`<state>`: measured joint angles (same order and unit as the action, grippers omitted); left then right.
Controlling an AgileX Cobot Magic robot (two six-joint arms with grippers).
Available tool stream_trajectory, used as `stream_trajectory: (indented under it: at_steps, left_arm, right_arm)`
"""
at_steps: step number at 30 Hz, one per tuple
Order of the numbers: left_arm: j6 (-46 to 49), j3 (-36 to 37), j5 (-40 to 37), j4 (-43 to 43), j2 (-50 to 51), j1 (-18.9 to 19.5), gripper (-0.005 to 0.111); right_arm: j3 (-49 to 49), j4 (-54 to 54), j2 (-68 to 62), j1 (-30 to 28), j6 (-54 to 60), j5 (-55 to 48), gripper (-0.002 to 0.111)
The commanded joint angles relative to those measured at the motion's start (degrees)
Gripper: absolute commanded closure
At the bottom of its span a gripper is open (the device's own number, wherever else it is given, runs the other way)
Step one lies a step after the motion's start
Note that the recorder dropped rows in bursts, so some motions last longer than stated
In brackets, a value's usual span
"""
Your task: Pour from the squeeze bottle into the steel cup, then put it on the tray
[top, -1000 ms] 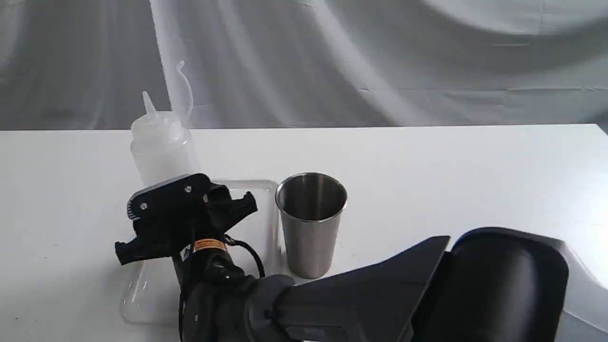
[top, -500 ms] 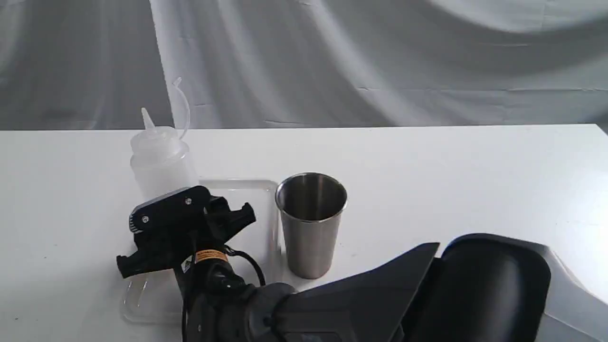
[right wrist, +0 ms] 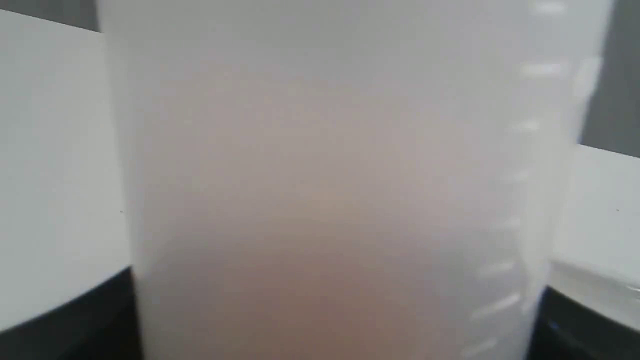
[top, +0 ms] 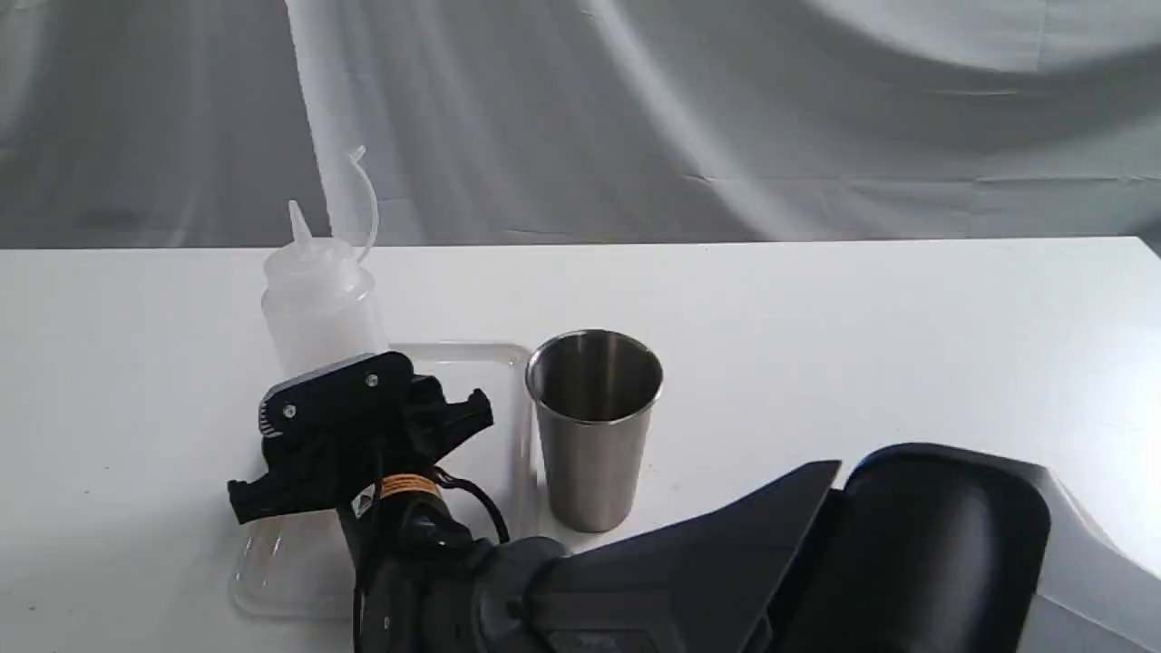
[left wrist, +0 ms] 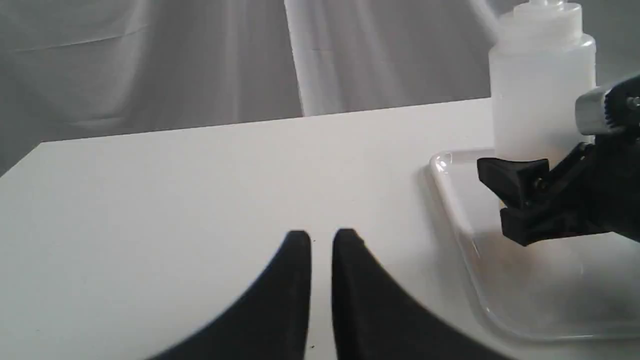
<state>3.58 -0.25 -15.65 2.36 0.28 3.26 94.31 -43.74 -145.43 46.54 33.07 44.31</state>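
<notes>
My right claw (top: 358, 449) is clamped around the lower body of the squeeze bottle (top: 319, 308). The bottle stands upright over the far end of the tray (top: 272, 567), though I cannot tell whether its base touches it. The cap strap arcs up beside the uncovered nozzle. The steel cup (top: 594, 435) stands upright on the tabletop (top: 862, 326), just beside the tray's right rim. My left claw (left wrist: 321, 242) sits well above the tabletop, apart from the tray, its fingers drawn nearly together on nothing.
</notes>
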Motion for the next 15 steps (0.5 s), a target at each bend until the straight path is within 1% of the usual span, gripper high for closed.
stream_trajectory:
  at_steps: [1, 15]
  left_arm:
    - [-0.1, 0.3, 0.4, 0.1, -0.3, 0.1, 0.098]
    - [-0.1, 0.3, 0.4, 0.1, -0.3, 0.1, 0.098]
  right_arm:
    - [0.4, 1.4, -0.3, -0.4, -0.5, 1.5, 0.092]
    - [0.4, 1.4, -0.8, -0.6, -2.4, 1.3, 0.092]
